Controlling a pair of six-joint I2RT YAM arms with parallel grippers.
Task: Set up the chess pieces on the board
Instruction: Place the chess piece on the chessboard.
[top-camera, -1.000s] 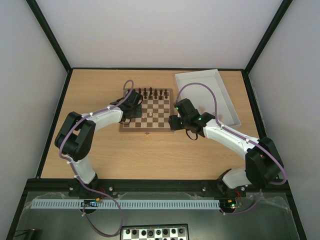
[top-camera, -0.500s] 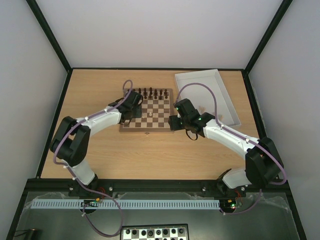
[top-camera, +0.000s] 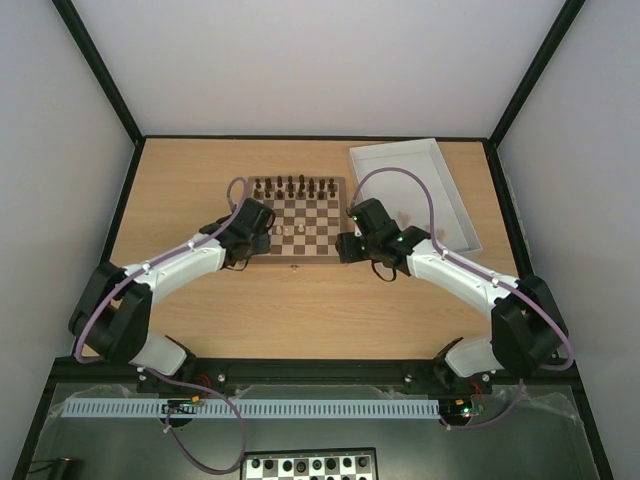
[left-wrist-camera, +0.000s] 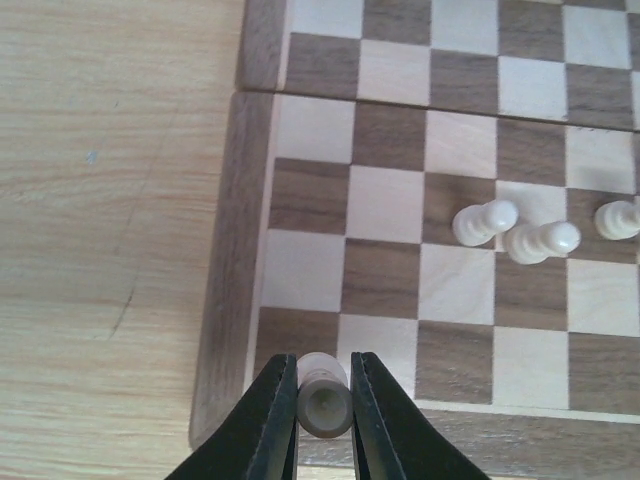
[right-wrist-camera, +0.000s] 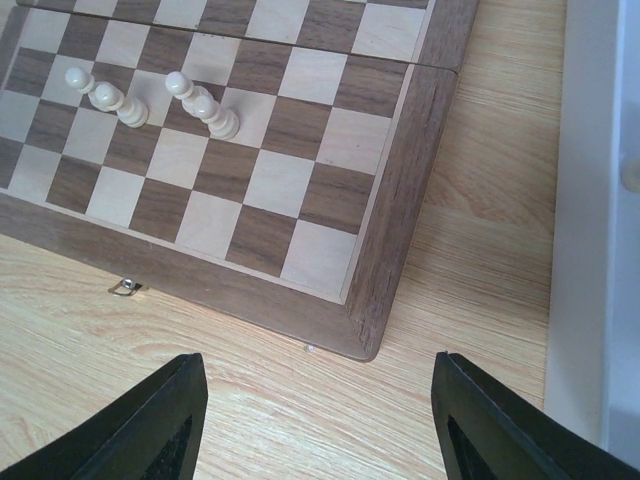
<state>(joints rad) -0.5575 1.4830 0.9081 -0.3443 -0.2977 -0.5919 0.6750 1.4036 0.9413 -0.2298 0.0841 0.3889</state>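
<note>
The wooden board lies mid-table. My left gripper is shut on a pale chess piece, held over the board's near-left corner; from above that gripper sits at the board's left side. Three pale pieces stand on squares further in, and the overhead view shows them as pale pieces. My right gripper is open and empty above bare table, just short of the board's near-right corner; overhead it is the gripper. Several pale pieces show ahead of it.
Dark pieces line the board's far row. A white tray stands at the back right, with a pale piece in it; its wall runs beside my right gripper. A black-and-white board lies below the table's front edge.
My left arm has drawn back toward me and leftward, bringing its gripper from the board's left-middle part to the near-left corner. The right arm has stayed put.
</note>
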